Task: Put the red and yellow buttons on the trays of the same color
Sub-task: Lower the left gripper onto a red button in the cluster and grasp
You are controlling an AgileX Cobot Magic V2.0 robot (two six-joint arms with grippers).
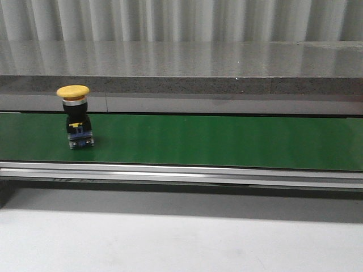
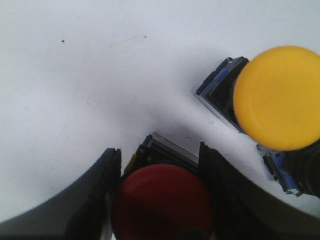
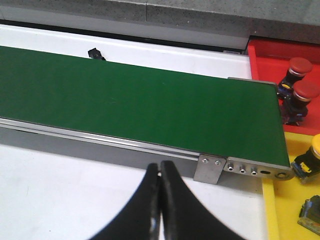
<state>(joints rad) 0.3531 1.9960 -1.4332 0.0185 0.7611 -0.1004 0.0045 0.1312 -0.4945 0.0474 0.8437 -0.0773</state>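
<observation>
In the left wrist view a red button (image 2: 162, 205) sits between the fingers of my left gripper (image 2: 160, 150), which is shut on it over the white table. A yellow button (image 2: 277, 97) lies just beside it, apart from the fingers. Another yellow button (image 1: 74, 116) stands upright at the left of the green conveyor belt (image 1: 227, 141). My right gripper (image 3: 160, 167) is shut and empty above the white table, just short of the belt's end. Beyond that end, the red tray (image 3: 265, 55) holds two red buttons (image 3: 300, 67), and the yellow tray (image 3: 280, 210) holds a yellow button (image 3: 312, 157).
A grey stone ledge (image 1: 181, 85) runs behind the belt. The belt's metal rail (image 3: 100, 137) and end bracket (image 3: 210, 167) lie right in front of the right gripper. A small black part (image 3: 95, 52) lies on the white surface beyond the belt. Neither arm shows in the front view.
</observation>
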